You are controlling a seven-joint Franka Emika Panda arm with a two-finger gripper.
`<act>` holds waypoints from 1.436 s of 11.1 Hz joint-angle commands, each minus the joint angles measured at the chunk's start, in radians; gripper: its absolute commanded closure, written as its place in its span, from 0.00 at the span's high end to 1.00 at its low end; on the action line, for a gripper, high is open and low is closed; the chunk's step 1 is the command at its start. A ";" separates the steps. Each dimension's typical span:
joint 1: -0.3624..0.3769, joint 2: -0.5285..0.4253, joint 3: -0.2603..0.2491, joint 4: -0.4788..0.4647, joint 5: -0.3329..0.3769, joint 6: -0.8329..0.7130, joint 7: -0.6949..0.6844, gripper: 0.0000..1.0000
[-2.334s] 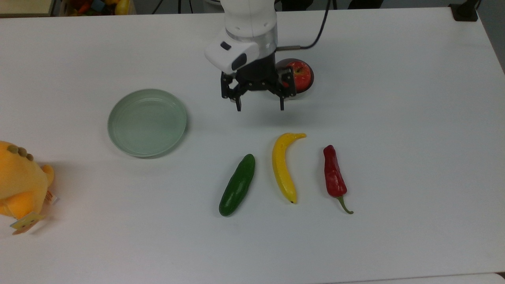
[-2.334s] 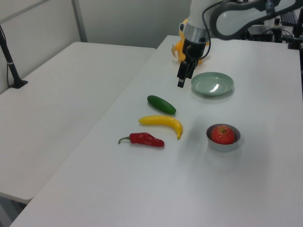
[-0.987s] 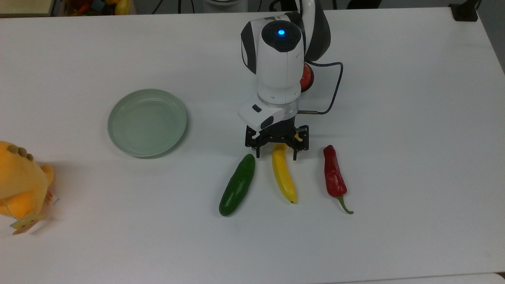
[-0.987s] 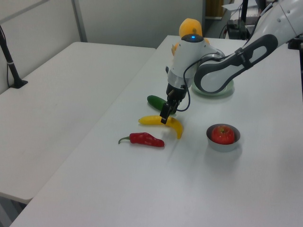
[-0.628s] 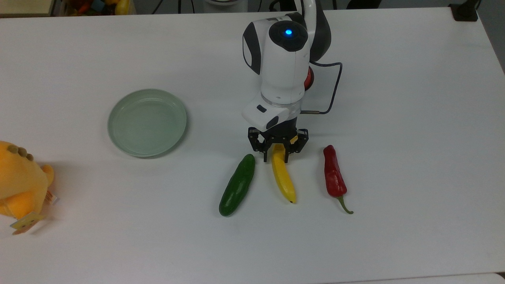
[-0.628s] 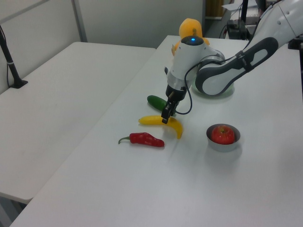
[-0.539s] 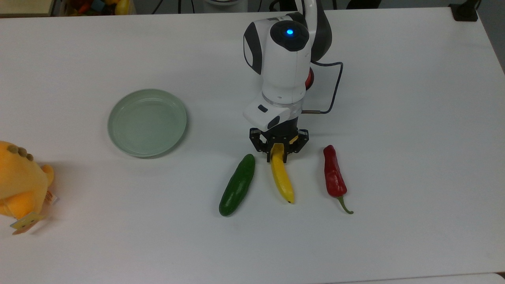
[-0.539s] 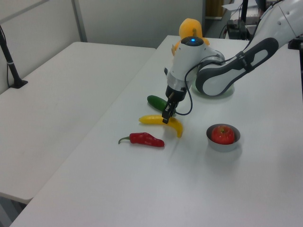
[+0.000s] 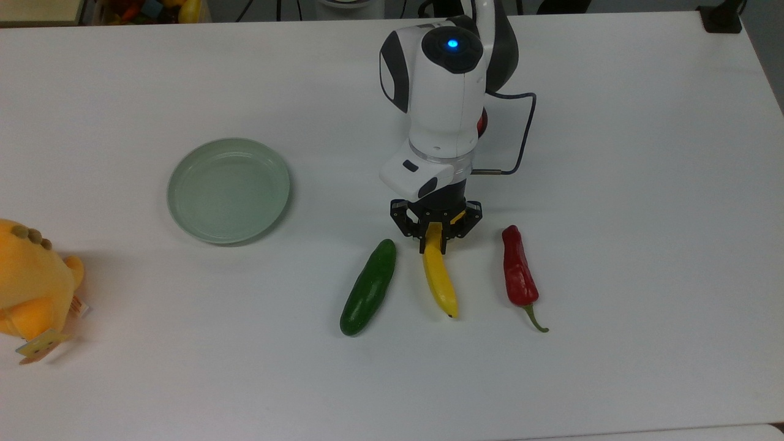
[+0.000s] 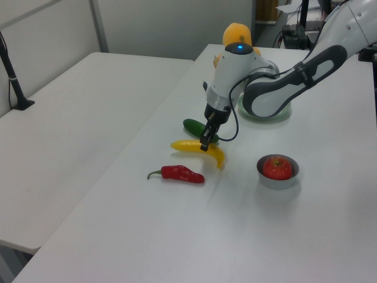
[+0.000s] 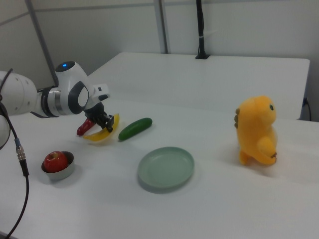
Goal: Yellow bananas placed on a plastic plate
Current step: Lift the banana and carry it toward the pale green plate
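Note:
The yellow banana point(image 9: 441, 280) lies between a cucumber and a chili in the top view, and my gripper point(image 9: 433, 242) is shut on it near its stem end. In the left view the gripper point(image 10: 204, 144) pinches the banana point(image 10: 191, 145) from above. In the right view the banana point(image 11: 101, 135) looks tilted, with one end raised beside the gripper point(image 11: 106, 125). The pale green plastic plate point(image 9: 228, 190) sits empty well off to the top view's left, and in the right view the plate point(image 11: 166, 168) is nearer the camera than the banana.
A dark green cucumber point(image 9: 369, 287) and a red chili point(image 9: 518, 275) flank the banana closely. A grey bowl holding a red apple point(image 10: 277, 170) stands behind the arm. An orange plush toy point(image 9: 33, 278) sits at the top view's left edge.
The gripper came down from above the table near the apple bowl onto the banana and shut on it. The banana has since shifted slightly and looks tilted.

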 commanded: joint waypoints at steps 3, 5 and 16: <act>-0.024 -0.138 0.007 -0.009 -0.010 -0.130 0.027 0.00; -0.040 -0.215 0.007 -0.009 0.011 -0.213 0.027 0.00; -0.221 -0.588 -0.010 -0.106 0.174 -0.583 -0.307 0.01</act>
